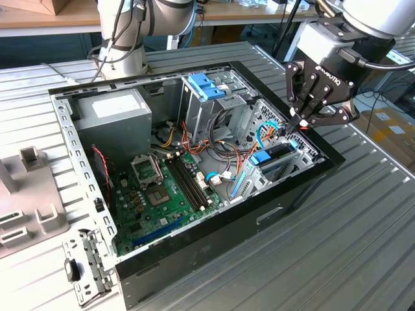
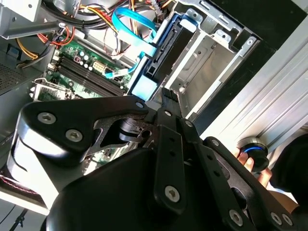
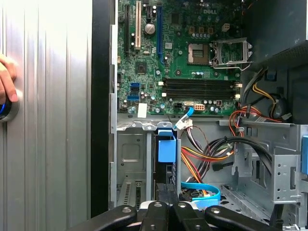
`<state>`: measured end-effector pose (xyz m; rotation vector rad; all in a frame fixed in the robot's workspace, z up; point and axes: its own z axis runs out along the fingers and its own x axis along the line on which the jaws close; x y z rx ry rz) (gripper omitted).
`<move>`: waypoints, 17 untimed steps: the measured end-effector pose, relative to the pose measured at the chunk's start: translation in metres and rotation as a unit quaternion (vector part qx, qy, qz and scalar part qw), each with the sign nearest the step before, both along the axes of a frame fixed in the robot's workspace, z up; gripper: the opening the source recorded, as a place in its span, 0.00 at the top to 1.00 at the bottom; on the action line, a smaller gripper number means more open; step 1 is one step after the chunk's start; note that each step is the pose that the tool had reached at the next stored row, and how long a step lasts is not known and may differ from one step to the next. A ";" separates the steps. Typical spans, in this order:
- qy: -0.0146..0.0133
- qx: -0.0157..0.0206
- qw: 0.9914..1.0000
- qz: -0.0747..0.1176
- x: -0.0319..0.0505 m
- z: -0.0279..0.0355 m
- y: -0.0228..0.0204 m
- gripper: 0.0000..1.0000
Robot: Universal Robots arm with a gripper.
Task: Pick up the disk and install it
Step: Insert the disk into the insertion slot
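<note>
Ribbed, matt grey metal for the bench; smooth blue plastic capping the dark disk; matt black metal pincer.

We're in a robotics lab, no doubt about it. A ribbed silver aluminium table spreads across the exterior view, and an open black desktop computer case sits dead centre. A black multi-link robot gripper hangs at two o'clock and a grey robot arm base stands at eleven. Long wooden workbenches run along twelve, with brown cardboard boxes at three.
</note>
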<state>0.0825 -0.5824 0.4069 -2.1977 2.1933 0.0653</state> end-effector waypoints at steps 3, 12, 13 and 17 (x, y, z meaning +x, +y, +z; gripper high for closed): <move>0.000 0.000 1.000 0.000 0.0028 -0.0005 -0.0002 0.89; 0.000 0.000 1.000 0.000 0.0153 -0.0026 -0.0008 0.89; 0.000 0.000 1.000 0.000 0.0162 -0.0028 -0.0008 0.89; 0.000 0.000 1.000 0.000 0.0188 -0.0033 -0.0010 0.89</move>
